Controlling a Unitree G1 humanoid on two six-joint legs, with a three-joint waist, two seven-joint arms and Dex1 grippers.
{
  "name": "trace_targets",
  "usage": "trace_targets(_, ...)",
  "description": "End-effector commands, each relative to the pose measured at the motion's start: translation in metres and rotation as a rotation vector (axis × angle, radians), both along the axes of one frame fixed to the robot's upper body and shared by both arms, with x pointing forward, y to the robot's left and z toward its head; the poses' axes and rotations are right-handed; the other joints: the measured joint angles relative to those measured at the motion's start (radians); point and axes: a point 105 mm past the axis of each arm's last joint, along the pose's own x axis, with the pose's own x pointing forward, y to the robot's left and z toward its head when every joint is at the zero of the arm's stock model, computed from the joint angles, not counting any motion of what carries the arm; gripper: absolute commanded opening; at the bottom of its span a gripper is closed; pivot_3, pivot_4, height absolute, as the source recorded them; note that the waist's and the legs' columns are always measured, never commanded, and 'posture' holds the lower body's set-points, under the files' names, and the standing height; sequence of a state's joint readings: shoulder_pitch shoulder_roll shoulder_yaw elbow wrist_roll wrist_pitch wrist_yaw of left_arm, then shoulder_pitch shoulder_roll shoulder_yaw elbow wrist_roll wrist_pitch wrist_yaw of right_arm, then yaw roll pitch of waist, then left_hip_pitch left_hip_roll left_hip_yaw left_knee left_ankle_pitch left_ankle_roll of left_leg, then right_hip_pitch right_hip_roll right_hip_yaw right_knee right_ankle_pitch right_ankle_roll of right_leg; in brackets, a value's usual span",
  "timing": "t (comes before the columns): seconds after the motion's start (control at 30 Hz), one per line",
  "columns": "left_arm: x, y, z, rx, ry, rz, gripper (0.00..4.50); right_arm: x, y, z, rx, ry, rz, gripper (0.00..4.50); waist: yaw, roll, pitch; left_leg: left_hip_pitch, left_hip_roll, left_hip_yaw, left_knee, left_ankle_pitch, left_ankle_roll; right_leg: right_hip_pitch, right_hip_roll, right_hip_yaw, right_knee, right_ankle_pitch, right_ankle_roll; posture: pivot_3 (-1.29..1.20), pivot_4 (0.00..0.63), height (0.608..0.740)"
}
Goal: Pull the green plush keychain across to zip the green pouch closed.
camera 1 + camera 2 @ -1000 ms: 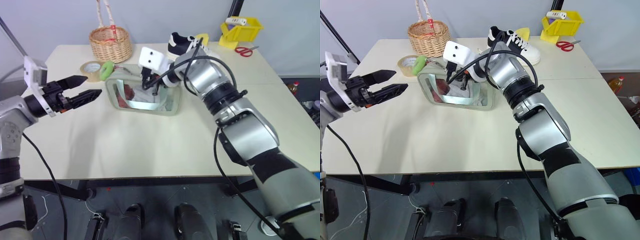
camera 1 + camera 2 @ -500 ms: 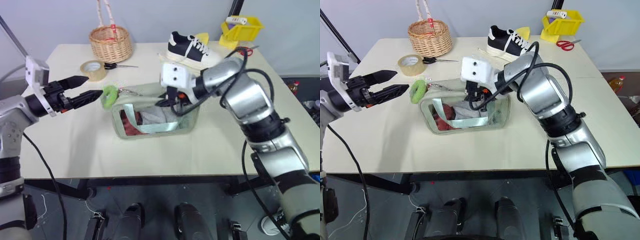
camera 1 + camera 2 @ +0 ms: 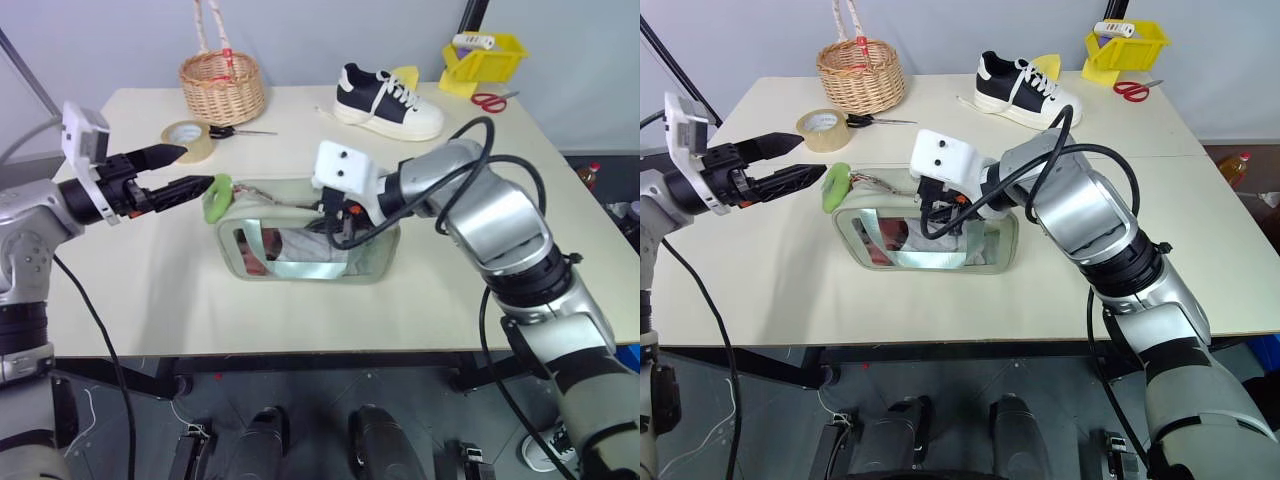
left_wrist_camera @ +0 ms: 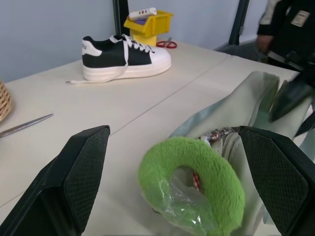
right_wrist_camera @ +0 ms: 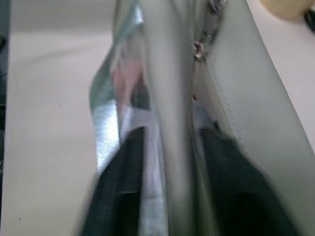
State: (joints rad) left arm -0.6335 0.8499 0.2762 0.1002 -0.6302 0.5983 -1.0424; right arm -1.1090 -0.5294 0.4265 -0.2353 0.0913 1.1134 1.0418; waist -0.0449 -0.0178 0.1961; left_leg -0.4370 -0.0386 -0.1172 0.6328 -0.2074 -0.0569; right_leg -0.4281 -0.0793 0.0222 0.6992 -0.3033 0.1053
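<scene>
Left hand (image 3: 185,172): fingers spread wide, empty, green plush keychain (image 3: 217,195) just past its tips.
Right hand (image 3: 335,222): straddling green pouch (image 3: 310,238) top edge; grip unclear.
Counter (image 3: 150,290): bare toward its near edge.

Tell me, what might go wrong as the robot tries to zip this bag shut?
The left gripper is open beside the green plush keychain and has not taken hold; the charm is soft and dangling, so the fingers could close on fluff and slip off. The right gripper sits over the top edge of the green pouch; if its hold is loose, the whole pouch may slide along the table with the pull, and the zipper would not run.
</scene>
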Motion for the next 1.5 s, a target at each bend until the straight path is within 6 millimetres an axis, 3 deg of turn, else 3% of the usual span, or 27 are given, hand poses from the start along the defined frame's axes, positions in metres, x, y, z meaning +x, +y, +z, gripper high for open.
trace_targets(0.03, -0.001, -0.004, 0.010, 0.010, -0.050, -0.016, 4.50, -0.005, 0.001, 0.021, 0.049, -0.024, -0.002, 3.52, 0.000, 0.000, 0.000, 0.000, 0.000, 0.000, 0.000, 0.000, 0.000, 0.000, 0.000, 0.000, 0.000, 0.000, 0.000, 0.00, 0.150, 0.695)
trace_targets(0.07, -0.001, -0.004, 0.011, 0.008, -0.051, -0.018, 4.50, -0.008, -0.002, 0.027, 0.067, -0.014, 0.002, 4.12, 0.000, 0.000, 0.000, 0.000, 0.000, 0.000, 0.000, 0.000, 0.000, 0.000, 0.000, 0.000, 0.000, 0.000, 0.000, 0.00, 0.150, 0.695)
trace_targets(0.1, -0.001, -0.004, 0.011, 0.007, -0.052, -0.019, 4.50, -0.014, -0.006, 0.033, 0.080, -0.003, 0.024, 4.43, 0.000, 0.000, 0.000, 0.000, 0.000, 0.000, 0.000, 0.000, 0.000, 0.000, 0.000, 0.000, 0.000, 0.000, 0.000, 0.00, 0.150, 0.695)
trace_targets(0.3, -0.002, -0.005, 0.010, 0.006, -0.050, -0.032, 4.50, -0.030, -0.036, 0.056, 0.101, -0.004, 0.043, 4.43, 0.001, 0.000, 0.000, 0.000, 0.000, 0.000, 0.000, 0.000, 0.000, 0.000, -0.001, 0.000, -0.001, 0.000, 0.000, 0.00, 0.150, 0.695)
trace_targets(0.47, -0.003, -0.006, 0.009, 0.008, -0.049, -0.038, 4.50, -0.023, -0.071, 0.038, -0.005, -0.040, -0.012, 4.43, 0.001, 0.000, 0.000, 0.000, 0.000, 0.000, 0.000, 0.000, 0.000, 0.000, -0.001, 0.000, -0.001, 0.000, 0.000, 0.00, 0.150, 0.695)
trace_targets(0.57, -0.002, -0.005, 0.008, 0.011, -0.046, -0.040, 4.50, -0.017, -0.078, 0.021, -0.033, -0.035, -0.032, 3.53, -0.003, 0.000, 0.000, 0.000, 0.000, 0.001, 0.000, 0.000, 0.000, 0.000, 0.000, 0.000, -0.001, 0.000, 0.000, 0.00, 0.150, 0.695)
trace_targets(0.77, -0.007, -0.005, -0.008, 0.095, -0.006, -0.088, 4.50, -0.006, -0.076, 0.016, -0.015, -0.050, -0.071, 0.34, -0.003, 0.000, 0.000, 0.000, 0.001, 0.001, 0.000, 0.000, 0.000, 0.000, 0.000, 0.000, -0.001, 0.000, 0.000, 0.00, 0.150, 0.695)
trace_targets(0.8, -0.007, -0.005, -0.012, 0.121, 0.005, -0.101, 4.50, -0.007, -0.076, 0.015, -0.013, -0.044, -0.069, 0.04, -0.001, 0.000, 0.000, 0.000, 0.001, 0.001, 0.000, 0.000, 0.000, 0.000, 0.000, 0.000, -0.001, 0.000, 0.000, 0.00, 0.150, 0.695)
trace_targets(0.93, 0.002, 0.002, -0.024, 0.172, 0.071, -0.076, 4.50, -0.006, -0.075, 0.014, -0.007, -0.034, -0.082, 0.04, 0.001, 0.000, 0.000, 0.000, 0.001, 0.001, 0.000, 0.000, 0.000, 0.000, 0.000, 0.000, -0.001, 0.000, 0.000, 0.00, 0.150, 0.695)
trace_targets(1.23, 0.025, 0.014, -0.024, -0.196, 0.326, 0.012, 4.50, -0.008, -0.075, 0.013, -0.005, -0.033, -0.089, 0.04, -0.003, 0.000, 0.000, 0.000, 0.000, 0.001, 0.000, 0.000, 0.000, 0.001, 0.001, 0.000, 0.000, 0.000, 0.000, 0.00, 0.150, 0.695)
trace_targets(1.43, 0.037, 0.011, -0.034, -0.297, 0.424, 0.037, 4.50, -0.010, -0.074, 0.013, 0.002, -0.027, -0.089, 0.04, 0.000, 0.000, 0.000, 0.000, 0.000, 0.000, 0.001, 0.000, 0.000, 0.001, 0.000, 0.000, 0.000, 0.000, 0.000, 0.00, 0.150, 0.695)
trace_targets(1.5, 0.037, 0.006, -0.037, -0.297, 0.440, 0.021, 3.96, -0.011, -0.075, 0.013, 0.002, -0.026, -0.091, 0.00, -0.001, 0.000, 0.000, 0.000, 0.000, 0.000, 0.001, 0.000, 0.000, 0.001, 0.000, 0.000, 0.000, 0.000, 0.000, 0.00, 0.150, 0.695)
